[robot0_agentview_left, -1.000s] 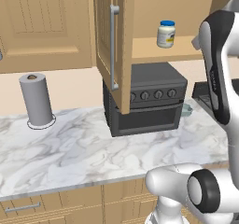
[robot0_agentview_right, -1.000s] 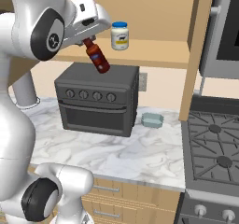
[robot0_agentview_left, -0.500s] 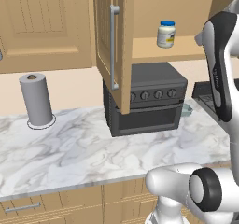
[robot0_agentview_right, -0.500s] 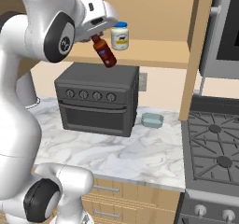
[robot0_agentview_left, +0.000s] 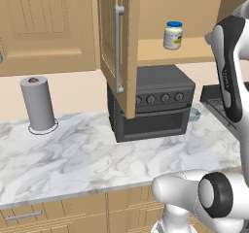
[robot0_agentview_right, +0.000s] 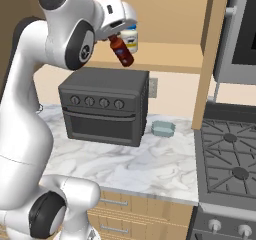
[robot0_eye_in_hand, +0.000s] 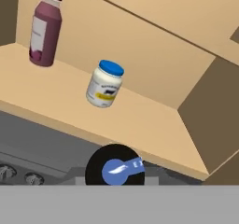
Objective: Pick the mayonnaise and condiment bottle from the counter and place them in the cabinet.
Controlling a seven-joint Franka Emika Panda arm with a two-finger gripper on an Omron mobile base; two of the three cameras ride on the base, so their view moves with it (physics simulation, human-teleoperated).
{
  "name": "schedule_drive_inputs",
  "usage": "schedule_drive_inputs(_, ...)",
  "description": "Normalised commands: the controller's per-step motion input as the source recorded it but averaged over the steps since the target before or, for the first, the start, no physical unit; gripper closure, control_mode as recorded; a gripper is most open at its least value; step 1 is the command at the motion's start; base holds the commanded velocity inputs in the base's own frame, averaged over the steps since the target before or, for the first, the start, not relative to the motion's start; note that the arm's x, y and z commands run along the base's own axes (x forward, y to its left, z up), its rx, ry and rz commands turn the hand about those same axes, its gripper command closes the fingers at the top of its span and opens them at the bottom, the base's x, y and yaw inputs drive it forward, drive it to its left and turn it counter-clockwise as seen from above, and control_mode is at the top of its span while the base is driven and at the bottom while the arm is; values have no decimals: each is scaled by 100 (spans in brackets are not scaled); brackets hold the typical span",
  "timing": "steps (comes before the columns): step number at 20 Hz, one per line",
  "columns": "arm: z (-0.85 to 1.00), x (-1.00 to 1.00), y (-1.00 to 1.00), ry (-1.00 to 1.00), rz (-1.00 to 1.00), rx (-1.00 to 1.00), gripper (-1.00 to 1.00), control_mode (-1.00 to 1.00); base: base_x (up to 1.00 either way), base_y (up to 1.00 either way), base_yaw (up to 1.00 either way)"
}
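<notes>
My gripper [robot0_agentview_right: 114, 35] is shut on the neck of the condiment bottle [robot0_agentview_right: 122, 52], a dark red-brown bottle that hangs tilted in front of the open cabinet's shelf [robot0_agentview_right: 167, 54], above the toaster oven. In the hand view the bottle's black cap [robot0_eye_in_hand: 115, 167] shows end-on at the bottom. The mayonnaise [robot0_agentview_right: 132, 38] [robot0_agentview_left: 173, 35] [robot0_eye_in_hand: 104, 84], a white jar with a blue lid, stands upright on that shelf just behind the bottle. The cabinet door [robot0_agentview_left: 115, 38] with its silver bar handle stands wide open. Below lies the marbled counter [robot0_agentview_left: 73, 159].
A dark toaster oven [robot0_agentview_right: 102, 104] [robot0_agentview_left: 151, 107] sits on the counter directly under the shelf. A purple bottle [robot0_eye_in_hand: 45, 31] stands further along the shelf. A paper towel roll [robot0_agentview_left: 38, 103] is at the left, a small teal dish [robot0_agentview_right: 163, 128] and the stove [robot0_agentview_right: 230, 149] at the right.
The arm has carried the condiment bottle to the right and slightly up, closer to the shelf and the mayonnaise. The grip has stayed shut.
</notes>
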Motion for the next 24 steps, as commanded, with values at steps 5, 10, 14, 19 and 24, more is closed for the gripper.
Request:
schedule_drive_inputs(5, 0, 32, -13, -1, 0, 1, 100, -100, 0, 0, 0)
schedule_drive_inputs(10, 0, 25, -5, 0, 0, 4, 100, -100, 0, 0, 0)
schedule_drive_inputs(14, -2, 17, -2, 0, 0, 5, 100, -100, 0, 0, 0)
schedule_drive_inputs(19, -19, 11, 0, 0, 0, 3, 100, -100, 0, 0, 0)
schedule_drive_inputs(24, -26, 5, 0, 0, 0, 0, 100, -100, 0, 0, 0)
